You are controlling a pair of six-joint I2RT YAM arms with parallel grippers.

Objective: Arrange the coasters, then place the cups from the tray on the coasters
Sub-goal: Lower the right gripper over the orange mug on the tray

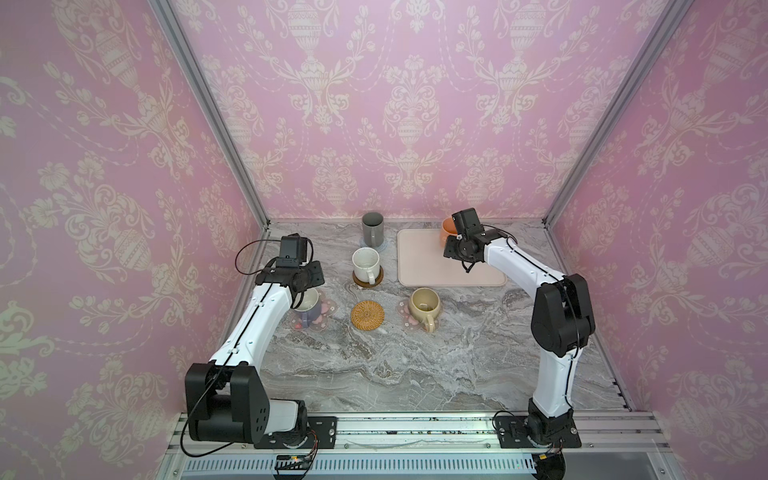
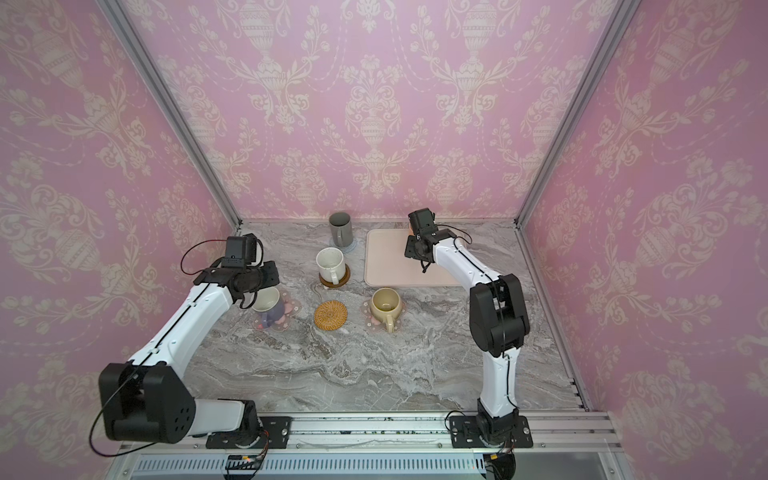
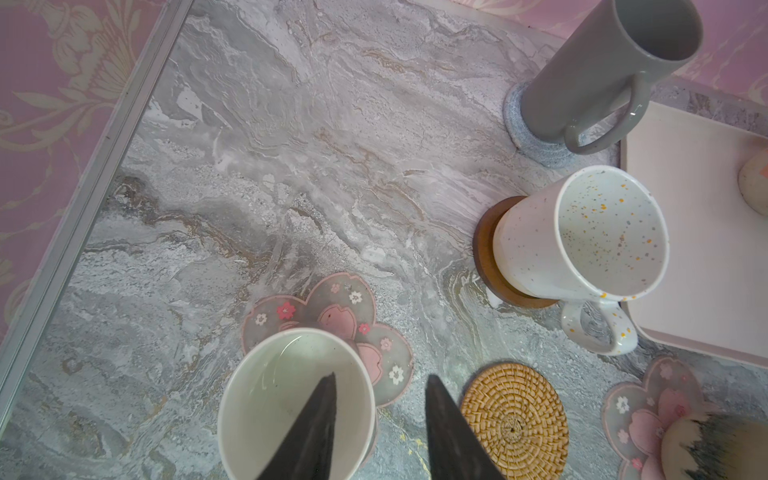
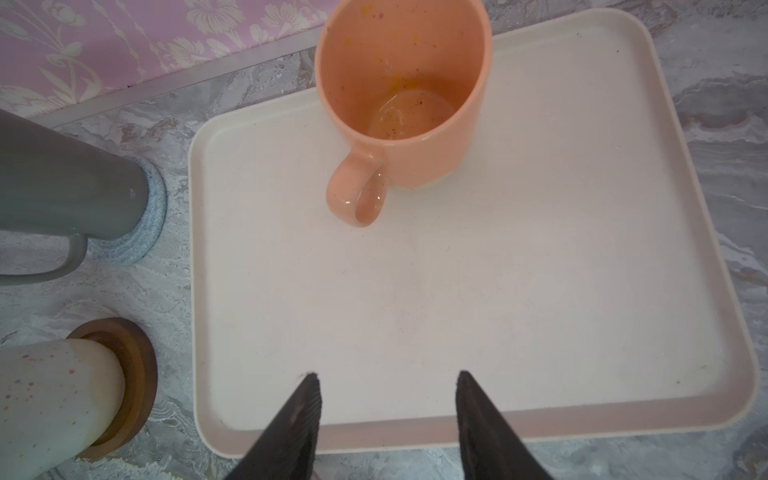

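Hovering well above the lavender mug (image 3: 266,395) with the left jaws, a gap showing between them, so partly open and pinching nothing. Has that mug upright on a clear flower coaster (image 3: 340,307) toward the left of the bench (image 1: 415,365). Hovers the right jaws over the near part of the tray (image 4: 498,291), parted and empty. Finds the peach-orange mug (image 4: 403,83) alone on the tray, upright at its far edge, handle on the side facing the jaws. Counts four mugs off the tray and on coasters: the lavender one as told; the squat beige-yellow mug (image 1: 424,307) on the second flower coaster (image 1: 402,308); the speckled white mug (image 1: 365,264) on the brown disc (image 3: 484,249); the tall dark grey mug (image 1: 372,230) on the light-blue woven coaster (image 3: 536,145), just left of the tray's far corner. Shows the tan rattan coaster (image 1: 368,314) bare, between the two flower coasters.
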